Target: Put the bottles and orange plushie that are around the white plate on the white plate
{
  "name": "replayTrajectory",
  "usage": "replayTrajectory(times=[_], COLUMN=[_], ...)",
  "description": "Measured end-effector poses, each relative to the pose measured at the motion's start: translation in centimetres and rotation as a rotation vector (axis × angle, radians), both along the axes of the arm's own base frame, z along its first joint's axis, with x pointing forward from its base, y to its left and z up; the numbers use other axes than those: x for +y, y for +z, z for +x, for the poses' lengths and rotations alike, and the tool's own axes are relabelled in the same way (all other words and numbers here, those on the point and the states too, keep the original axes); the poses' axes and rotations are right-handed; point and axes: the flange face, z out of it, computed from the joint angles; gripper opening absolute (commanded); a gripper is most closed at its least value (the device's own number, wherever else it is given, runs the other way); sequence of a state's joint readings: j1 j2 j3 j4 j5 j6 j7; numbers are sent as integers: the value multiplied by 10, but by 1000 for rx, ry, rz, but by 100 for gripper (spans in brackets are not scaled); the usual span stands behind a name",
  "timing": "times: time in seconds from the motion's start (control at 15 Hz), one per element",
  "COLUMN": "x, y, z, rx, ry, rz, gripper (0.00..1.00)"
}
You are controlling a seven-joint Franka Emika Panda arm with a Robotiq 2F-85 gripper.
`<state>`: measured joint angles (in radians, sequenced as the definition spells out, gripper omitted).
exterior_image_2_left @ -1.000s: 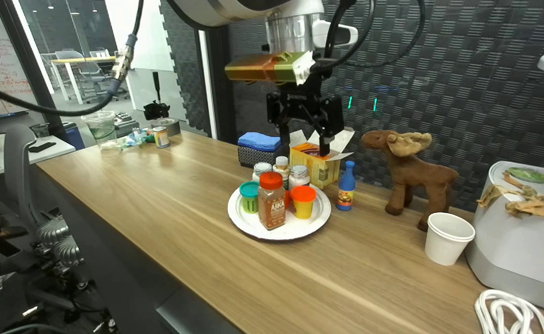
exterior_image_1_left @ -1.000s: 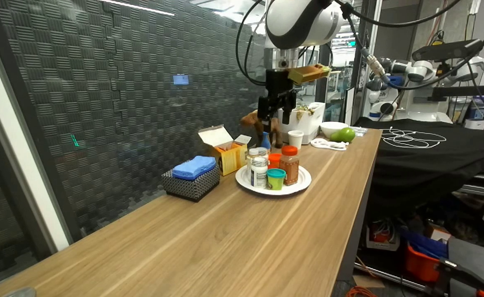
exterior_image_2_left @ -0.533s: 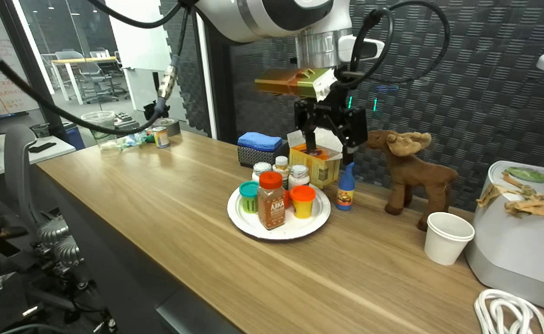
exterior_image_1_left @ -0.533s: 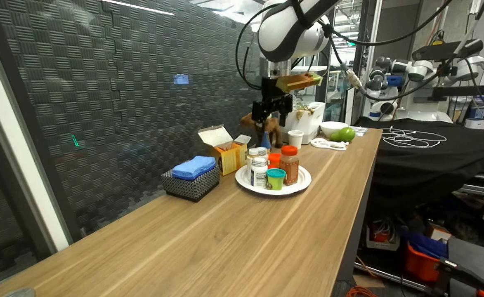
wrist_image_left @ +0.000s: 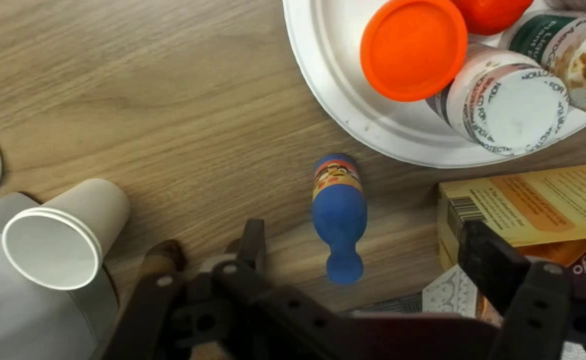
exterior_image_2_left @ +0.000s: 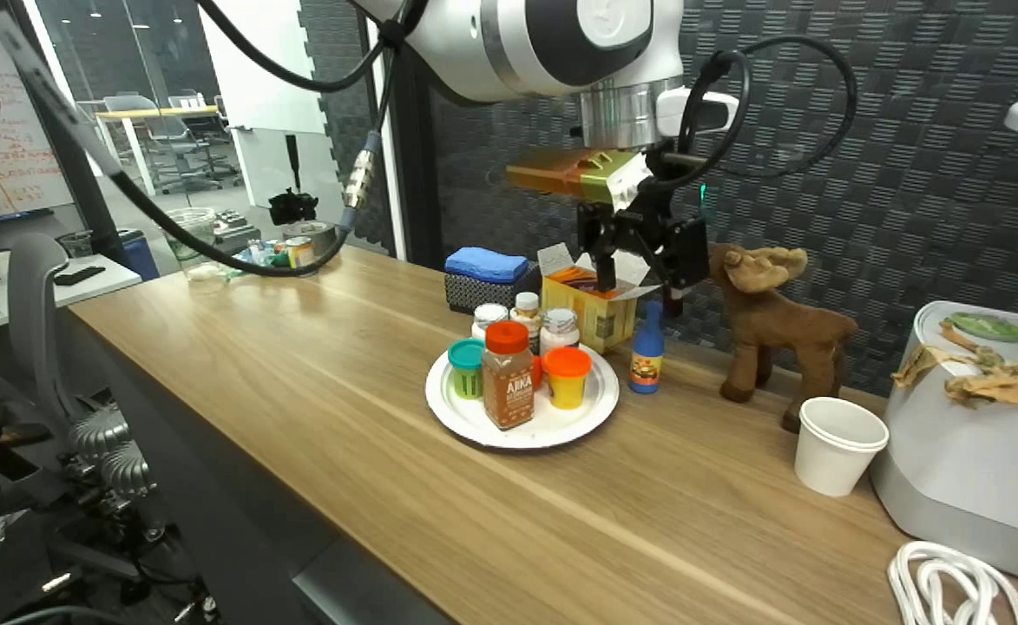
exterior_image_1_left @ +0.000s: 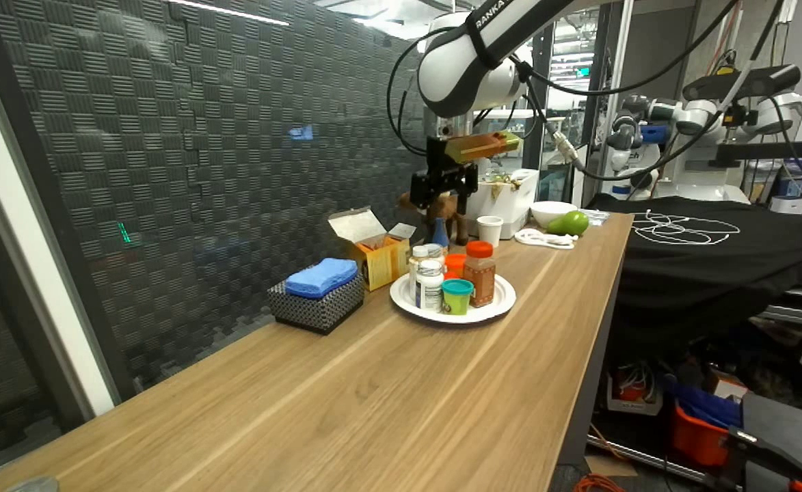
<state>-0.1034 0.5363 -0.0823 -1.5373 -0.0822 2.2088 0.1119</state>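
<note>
My gripper (exterior_image_2_left: 639, 293) is open and empty above the upright blue bottle (exterior_image_2_left: 646, 358). In the wrist view the blue bottle (wrist_image_left: 340, 215) shows between the spread fingers (wrist_image_left: 362, 235), not touched. The bottle stands on the table beside the white plate (exterior_image_2_left: 561, 430). On the plate stand an amber jar with a red cap (exterior_image_2_left: 509, 391), several white bottles (wrist_image_left: 512, 110), a green tub with a teal lid (exterior_image_2_left: 467, 382) and a yellow tub with an orange lid (exterior_image_2_left: 567, 386). An orange-red round thing (wrist_image_left: 490, 15) among them is mostly hidden; I cannot tell whether it is the orange plushie.
An open yellow box (exterior_image_2_left: 591, 317) stands close behind the plate and bottle. A brown moose toy (exterior_image_2_left: 773, 325), a paper cup (exterior_image_2_left: 838, 447) and a white planter (exterior_image_2_left: 977, 451) stand past the bottle. A blue cloth (exterior_image_2_left: 487, 265) lies on a dark box.
My gripper has moved from above the plate's back edge to above the blue bottle and has come lower. Its fingers have stayed open. The plate and the things on it have not moved.
</note>
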Motion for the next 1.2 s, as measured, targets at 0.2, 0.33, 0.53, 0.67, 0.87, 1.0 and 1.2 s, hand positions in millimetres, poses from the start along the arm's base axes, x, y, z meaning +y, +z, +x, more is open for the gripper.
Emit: replayTrajectory(times=[0.2, 0.33, 0.53, 0.67, 0.87, 1.0, 1.2], x=[-7, -11, -17, -19, -20, -20, -20], y=[-6, -9, -11, -12, -14, -14, -12], z=[6, 9, 14, 17, 20, 20, 21], rx=[-4, -7, -15, -20, -23, -24, -29], ry=[-19, -28, -40, -45, -51, -54, -59], rz=[9, 10, 11, 15, 18, 19, 19], gripper=[100, 98, 72, 57, 34, 18, 1])
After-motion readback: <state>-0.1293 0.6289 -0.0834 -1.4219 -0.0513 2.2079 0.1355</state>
